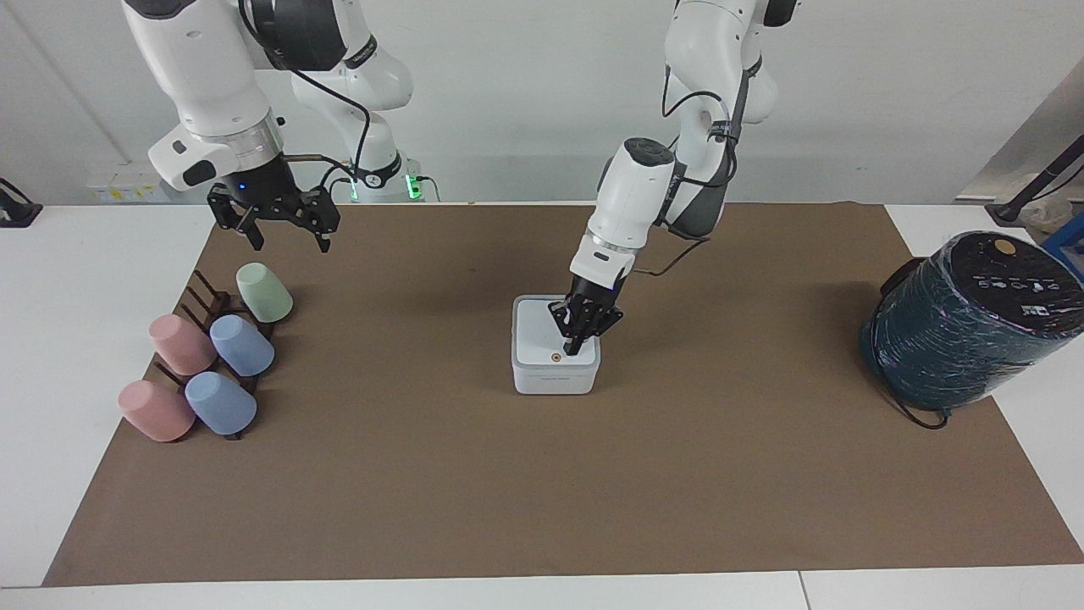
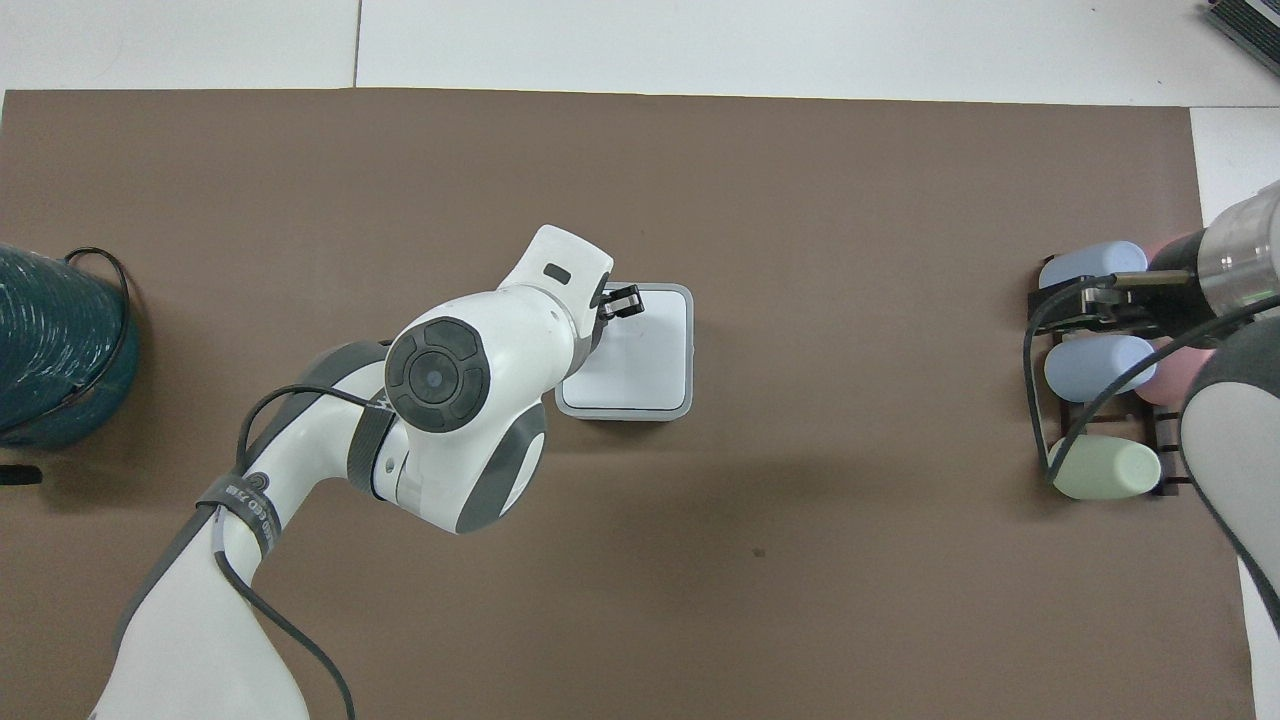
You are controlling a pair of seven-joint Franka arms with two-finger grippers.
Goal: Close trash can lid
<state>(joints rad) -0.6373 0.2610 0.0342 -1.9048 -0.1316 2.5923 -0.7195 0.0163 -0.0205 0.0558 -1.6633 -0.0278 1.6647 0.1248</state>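
The small white trash can (image 1: 555,379) stands mid-mat, also in the overhead view (image 2: 572,402). Its white lid (image 1: 542,332) lies flat on top, orange dot up; in the overhead view the lid (image 2: 650,345) covers the can's whole opening. My left gripper (image 1: 572,346) is shut, with its tips down on the lid beside the orange dot, at the edge farther from the robots; it also shows in the overhead view (image 2: 624,300). My right gripper (image 1: 276,227) is open and empty, waiting in the air over the cup rack.
A large dark teal cylinder (image 1: 965,326) lies at the left arm's end of the mat. A dark rack with several pastel cups (image 1: 212,360) sits at the right arm's end. The brown mat (image 1: 542,491) covers the table.
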